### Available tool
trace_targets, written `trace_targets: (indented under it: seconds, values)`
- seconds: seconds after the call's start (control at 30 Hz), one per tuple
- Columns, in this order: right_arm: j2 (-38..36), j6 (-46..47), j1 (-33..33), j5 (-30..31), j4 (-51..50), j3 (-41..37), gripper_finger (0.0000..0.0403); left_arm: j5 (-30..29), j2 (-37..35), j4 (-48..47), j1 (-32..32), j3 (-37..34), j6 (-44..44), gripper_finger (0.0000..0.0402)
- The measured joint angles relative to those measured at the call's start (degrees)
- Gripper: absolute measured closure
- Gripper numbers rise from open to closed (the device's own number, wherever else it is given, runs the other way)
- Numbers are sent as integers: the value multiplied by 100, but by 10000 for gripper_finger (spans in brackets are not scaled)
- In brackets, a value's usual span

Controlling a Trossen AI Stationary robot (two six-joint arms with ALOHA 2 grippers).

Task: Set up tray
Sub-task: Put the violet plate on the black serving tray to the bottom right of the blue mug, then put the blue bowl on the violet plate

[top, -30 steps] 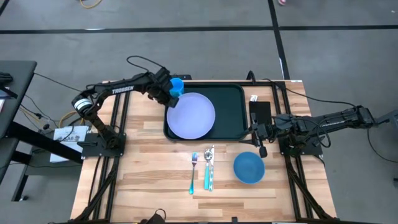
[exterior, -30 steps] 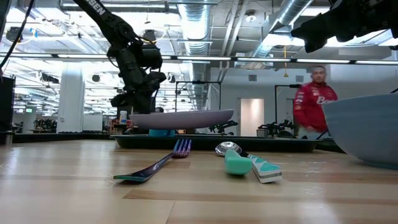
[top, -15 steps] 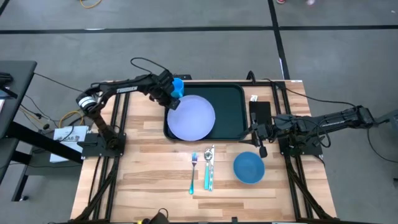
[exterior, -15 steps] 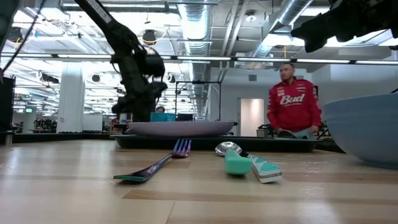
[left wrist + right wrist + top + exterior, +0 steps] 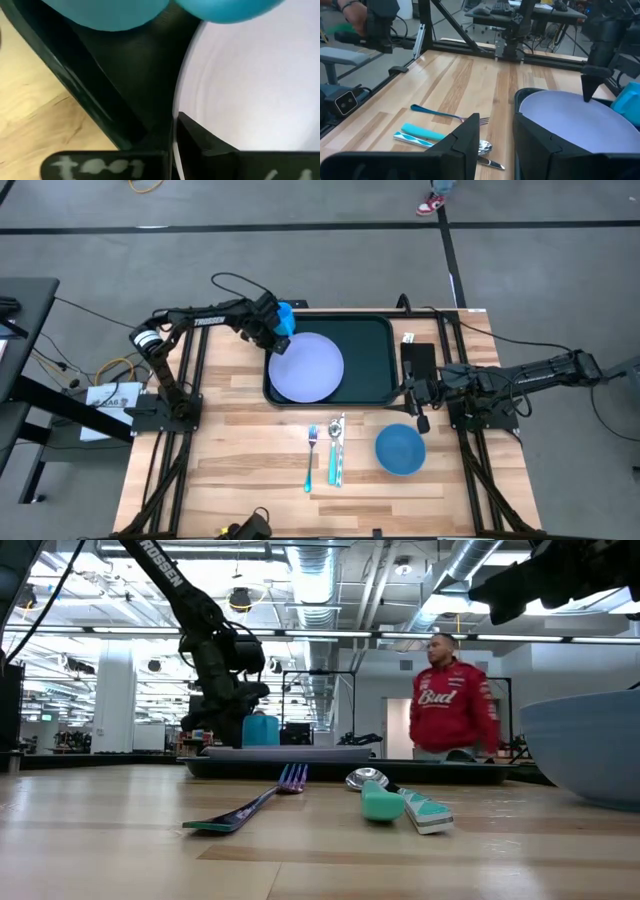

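A lavender plate (image 5: pixel 307 368) lies in the dark green tray (image 5: pixel 372 348) at the table's far middle. A blue cup (image 5: pixel 285 318) stands in the tray's far left corner. My left gripper (image 5: pixel 272 340) is shut on the plate's far left rim, next to the cup. My right gripper (image 5: pixel 412 395) is open and empty, above the table just right of the tray. A blue bowl (image 5: pixel 400 450), a fork (image 5: pixel 311 455), and a spoon and knife (image 5: pixel 336 450) lie on the wood near the front. My left gripper pinches the plate's rim (image 5: pixel 176 107) between its two fingers, at the plate's far left edge. The fingers come slanting down from the table's far left. In the low view the plate (image 5: pixel 290 752) lies flat in the tray.
A small flat black rectangle (image 5: pixel 418 358) lies right of the tray, under my right arm. The cup (image 5: pixel 260 729) stands close beside my left gripper. A person in a red jacket (image 5: pixel 450 710) walks in the room behind the table. Bare wood lies left of the cutlery.
My left gripper has gone down with the plate's rim. The plate, held raised above the tray a second ago, now lies flat in it. The cup, hidden behind the plate in the low view before, now shows. The person behind has walked leftward.
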Motion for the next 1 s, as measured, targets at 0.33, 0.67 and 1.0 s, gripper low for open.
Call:
trace_targets:
  seconds: [0.33,0.67,1.0]
  values:
    - [-1,0,2,0,-9,0,295,370,0,-44,-95,0,113,401]
    - [-1,0,2,0,-9,0,295,365,-2,-26,-146,0,103,390]
    - [-1,0,2,0,-10,0,295,234,-7,-22,-146,0,-242,296]
